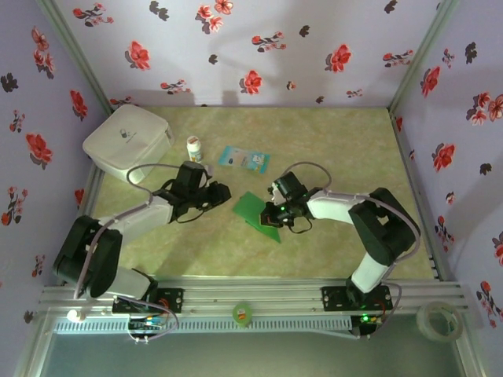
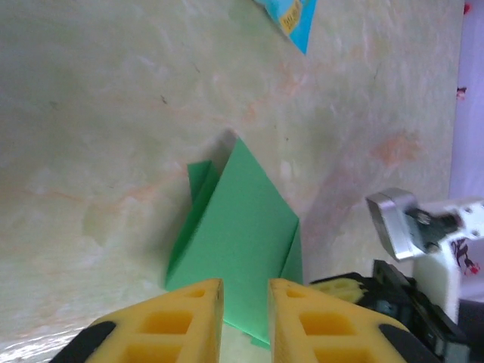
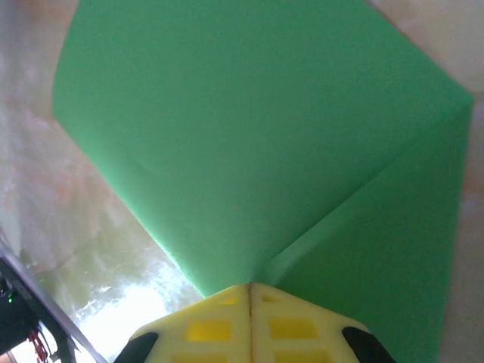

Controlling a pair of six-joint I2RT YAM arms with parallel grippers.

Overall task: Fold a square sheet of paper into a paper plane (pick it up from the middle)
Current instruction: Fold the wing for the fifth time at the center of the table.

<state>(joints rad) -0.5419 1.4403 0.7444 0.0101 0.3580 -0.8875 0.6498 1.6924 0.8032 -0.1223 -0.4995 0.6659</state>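
My gripper (image 3: pixel 250 291) is closed, pinching the paper (image 3: pixel 249 136) at its near edge, where a crease ends; bare table (image 3: pixel 45 197) lies left of the paper.

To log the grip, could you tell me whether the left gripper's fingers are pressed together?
No, the left gripper has a gap between its yellow fingers, with green paper visible through it.
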